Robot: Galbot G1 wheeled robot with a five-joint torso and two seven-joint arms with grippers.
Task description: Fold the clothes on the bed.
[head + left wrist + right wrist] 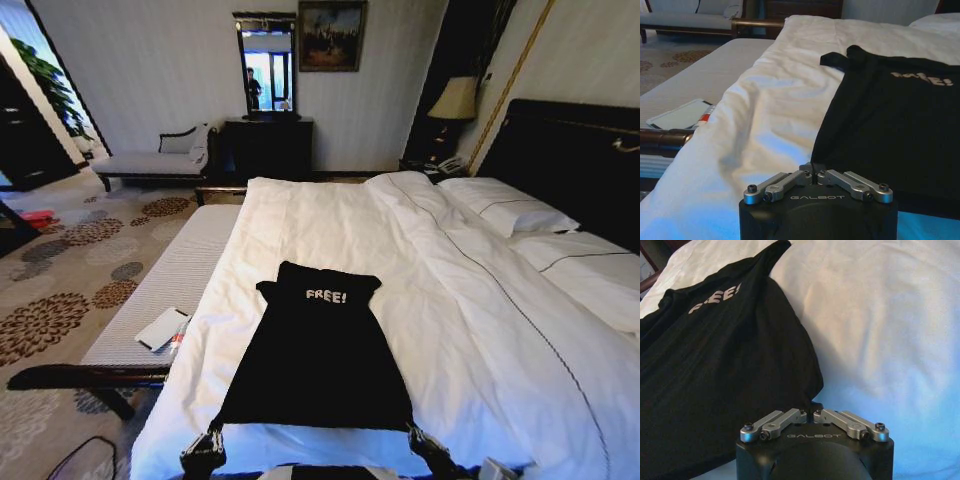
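Note:
The clothes (318, 350) are one black garment lying flat on the white duvet of the bed (480, 330), with the white "FREE!" lettering at the far end. My left gripper (205, 450) is at the garment's near left corner and my right gripper (428, 448) at its near right corner. In the left wrist view the left gripper (812, 170) has its fingers drawn together on the edge of the clothes (890, 125). In the right wrist view the right gripper (811, 410) is pinched the same way on the hem of the clothes (715, 365).
A grey upholstered bench (170, 280) runs along the bed's left side with a white flat item (162, 328) on it. Pillows (510, 210) and the dark headboard (570, 150) are at the right. A dresser with a mirror (268, 145) stands at the far wall.

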